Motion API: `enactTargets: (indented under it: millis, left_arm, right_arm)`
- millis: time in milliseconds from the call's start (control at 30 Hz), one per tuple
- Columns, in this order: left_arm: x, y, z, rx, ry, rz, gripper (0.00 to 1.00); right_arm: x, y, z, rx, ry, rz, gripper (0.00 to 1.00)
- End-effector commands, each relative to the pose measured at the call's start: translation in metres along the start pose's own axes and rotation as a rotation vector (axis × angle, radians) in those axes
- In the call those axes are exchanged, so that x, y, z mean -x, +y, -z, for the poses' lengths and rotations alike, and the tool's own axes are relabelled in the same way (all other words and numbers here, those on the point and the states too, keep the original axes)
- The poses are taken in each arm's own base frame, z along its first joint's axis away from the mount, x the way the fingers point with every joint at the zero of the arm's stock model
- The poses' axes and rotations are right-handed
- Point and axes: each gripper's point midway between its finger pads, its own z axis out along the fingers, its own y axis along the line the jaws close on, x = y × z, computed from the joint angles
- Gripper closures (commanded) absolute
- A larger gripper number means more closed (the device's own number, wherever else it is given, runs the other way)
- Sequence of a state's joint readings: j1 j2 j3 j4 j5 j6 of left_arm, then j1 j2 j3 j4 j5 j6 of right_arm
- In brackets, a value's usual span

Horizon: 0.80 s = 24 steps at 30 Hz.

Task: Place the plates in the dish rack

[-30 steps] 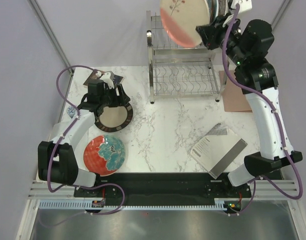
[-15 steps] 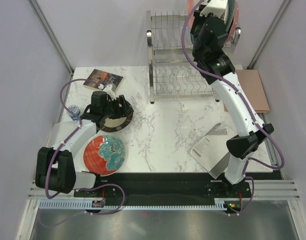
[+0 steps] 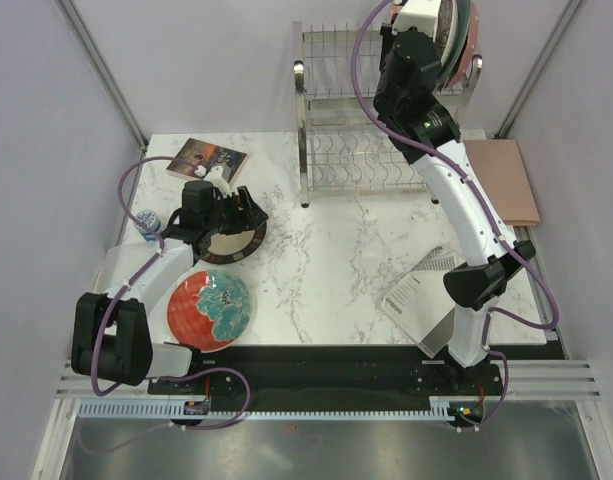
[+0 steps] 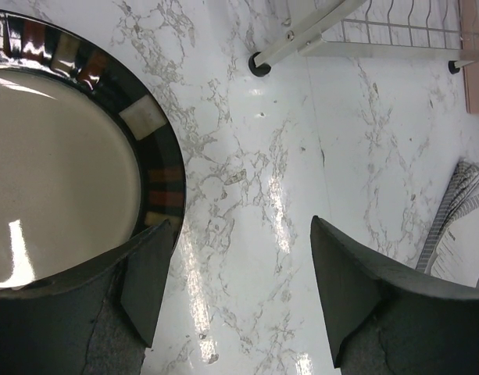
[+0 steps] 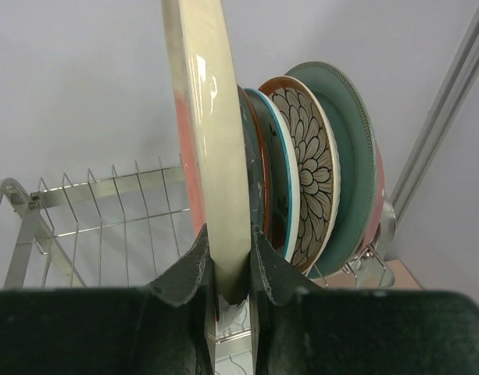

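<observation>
My right gripper is shut on the lower rim of the cream-and-pink plate. It holds the plate upright on edge at the top tier of the silver wire dish rack. Several plates stand just beside it in the rack, among them a flower-patterned one and a dark teal one. My left gripper is open, low over the table. Its left finger is at the right rim of the dark brown plate. The red plate with the teal flower lies near the left arm.
A grey-and-white cloth lies at the front right. A book and a small blue-white cup are at the left. A brown board lies right of the rack. A rack foot shows in the left wrist view.
My right arm has turned the cream-and-pink plate in line with the standing plates at the rack's right. My left gripper shifted slightly to the brown plate's right rim.
</observation>
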<state>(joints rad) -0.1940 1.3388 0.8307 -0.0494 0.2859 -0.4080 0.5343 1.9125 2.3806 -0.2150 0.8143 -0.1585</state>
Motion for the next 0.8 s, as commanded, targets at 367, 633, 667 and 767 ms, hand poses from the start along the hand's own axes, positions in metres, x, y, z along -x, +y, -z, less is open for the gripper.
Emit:
enactTargets:
  millis: [367, 633, 667, 767]
  left_arm:
    - [0.007, 0.000, -0.013, -0.013, -0.032, 0.022, 0.22]
    - [0.013, 0.002, -0.019, -0.008, -0.037, -0.007, 0.22]
    - [0.014, 0.002, -0.019, -0.009, -0.039, -0.008, 0.22]
    - [0.011, 0.002, -0.021, -0.010, -0.029, -0.002, 0.22]
  right_arm:
    - [0.006, 0.010, -0.002, 0.034, -0.033, -0.018, 1.00]
    - [-0.021, 0.009, -0.017, 0.016, 0.011, 0.010, 1.00]
    - [-0.027, 0.008, -0.021, 0.009, 0.019, 0.021, 1.00]
    - [-0.036, 0.007, -0.029, 0.008, 0.029, 0.032, 1.00]
